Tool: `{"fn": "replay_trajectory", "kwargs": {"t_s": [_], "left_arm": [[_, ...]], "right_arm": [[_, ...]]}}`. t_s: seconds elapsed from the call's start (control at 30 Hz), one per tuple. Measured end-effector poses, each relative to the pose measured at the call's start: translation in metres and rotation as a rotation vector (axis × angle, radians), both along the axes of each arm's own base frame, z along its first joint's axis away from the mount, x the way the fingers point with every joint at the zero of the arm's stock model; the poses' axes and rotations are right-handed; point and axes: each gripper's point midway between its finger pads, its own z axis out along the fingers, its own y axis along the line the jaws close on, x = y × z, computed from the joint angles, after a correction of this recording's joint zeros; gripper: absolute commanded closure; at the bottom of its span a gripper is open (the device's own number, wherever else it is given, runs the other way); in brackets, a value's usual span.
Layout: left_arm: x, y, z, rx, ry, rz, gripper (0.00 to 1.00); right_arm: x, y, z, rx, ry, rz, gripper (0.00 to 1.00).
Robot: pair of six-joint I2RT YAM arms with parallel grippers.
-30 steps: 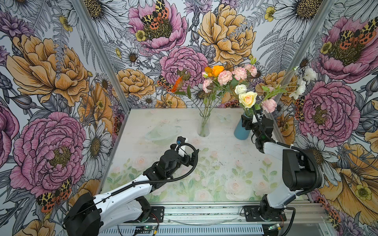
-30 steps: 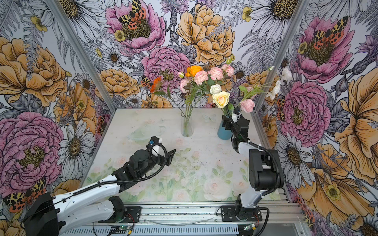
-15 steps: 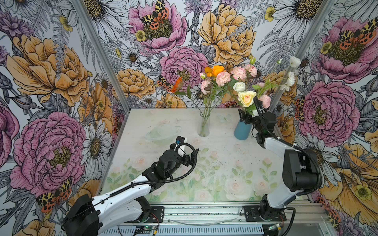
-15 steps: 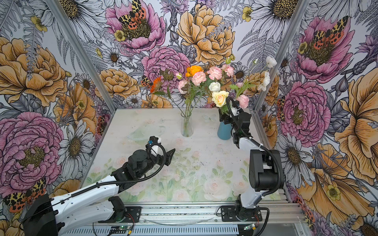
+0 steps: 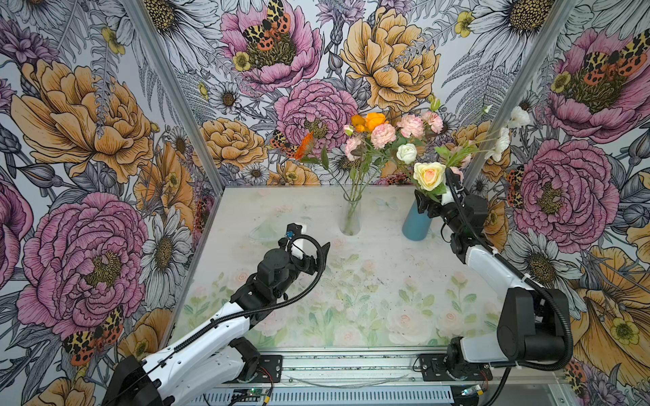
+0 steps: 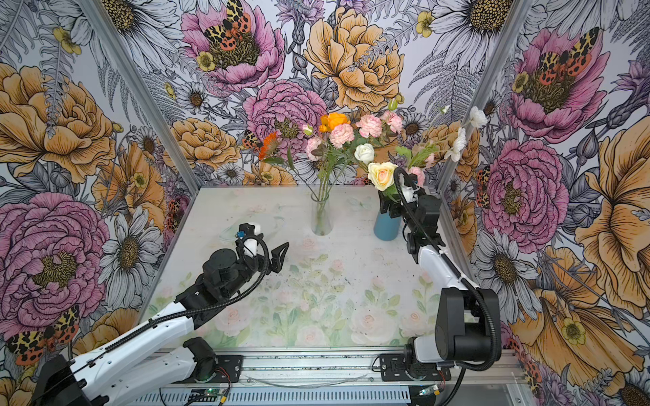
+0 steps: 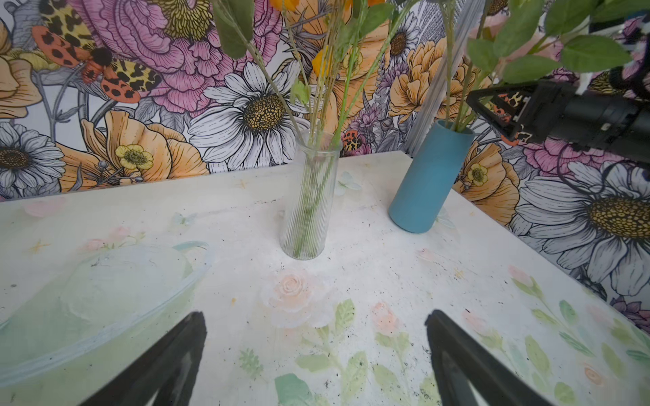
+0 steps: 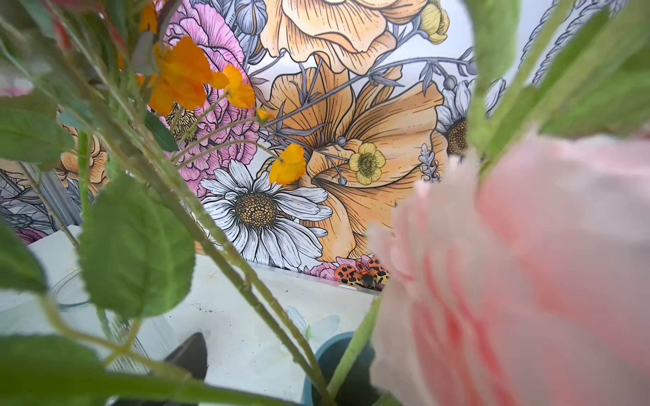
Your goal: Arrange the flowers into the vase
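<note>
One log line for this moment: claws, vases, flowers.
left claw: open, empty | right claw: open, at blue vase mouth | glass vase: several flowers in | cream rose: in blue vase

1. I see a pale table (image 5: 387, 281), its top printed with faint roses and leaves and speckled with dark grit.
2. A ribbed clear glass vase (image 5: 351, 219) stands near the middle of the far edge.
3. A blue cylinder vase (image 5: 416, 225) stands near the far right corner, apart from the glass one.
</note>
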Motion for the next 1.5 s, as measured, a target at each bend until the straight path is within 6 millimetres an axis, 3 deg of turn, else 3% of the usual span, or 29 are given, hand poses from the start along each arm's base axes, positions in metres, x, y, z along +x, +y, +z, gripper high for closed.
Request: {"fn": "replay_trajectory", "kwargs": {"t_s": [0.1, 0.23, 0.43, 0.53, 0.67, 0.77, 0.8, 0.87, 0.9, 0.97, 1.1, 1.23, 1.5], "left_arm": [[0.001, 0.006, 0.012, -0.005, -0.022, 0.008, 0.01], [0.008, 0.018, 0.012, 0.001, -0.012, 0.031, 0.01], [0.033, 0.055, 0.006, -0.012, 0.039, 0.156, 0.01], [0.053, 0.090, -0.005, -0.018, 0.087, 0.288, 0.01], [0.077, 0.157, -0.046, 0.050, 0.109, 0.560, 0.01], [0.087, 0.196, -0.109, 0.170, 0.128, 0.696, 0.01], [0.088, 0.206, -0.139, 0.238, 0.173, 0.729, 0.01], [0.089, 0.212, -0.179, 0.314, 0.243, 0.728, 0.01], [0.090, 0.214, -0.189, 0.330, 0.261, 0.724, 0.01], [0.095, 0.223, -0.189, 0.308, 0.259, 0.731, 0.01], [0.102, 0.244, -0.154, 0.168, 0.073, 0.743, 0.01], [0.082, 0.243, -0.166, 0.128, 0.047, 0.717, 0.01], [0.102, 0.236, -0.138, 0.091, -0.032, 0.697, 0.01]], "right_arm": [[-0.019, 0.001, 0.003, 0.001, 0.024, 0.000, 0.01], [-0.045, 0.000, -0.006, 0.006, 0.080, -0.016, 0.01], [-0.087, -0.005, -0.048, 0.040, 0.195, -0.061, 0.01], [-0.100, -0.009, -0.071, 0.079, 0.246, -0.098, 0.01], [-0.115, -0.029, -0.126, 0.103, 0.326, -0.232, 0.01], [-0.119, -0.045, -0.172, 0.068, 0.394, -0.326, 0.01], [-0.119, -0.050, -0.185, 0.053, 0.415, -0.353, 0.01], [-0.115, -0.055, -0.202, 0.030, 0.452, -0.382, 0.01], [-0.112, -0.057, -0.205, 0.021, 0.446, -0.388, 0.00], [-0.101, -0.061, -0.201, 0.018, 0.397, -0.394, 0.00], [-0.080, -0.067, -0.192, 0.043, 0.263, -0.398, 0.00], [-0.082, -0.068, -0.212, 0.050, 0.259, -0.393, 0.01], [-0.076, -0.070, -0.182, 0.069, 0.123, -0.392, 0.00]]}}
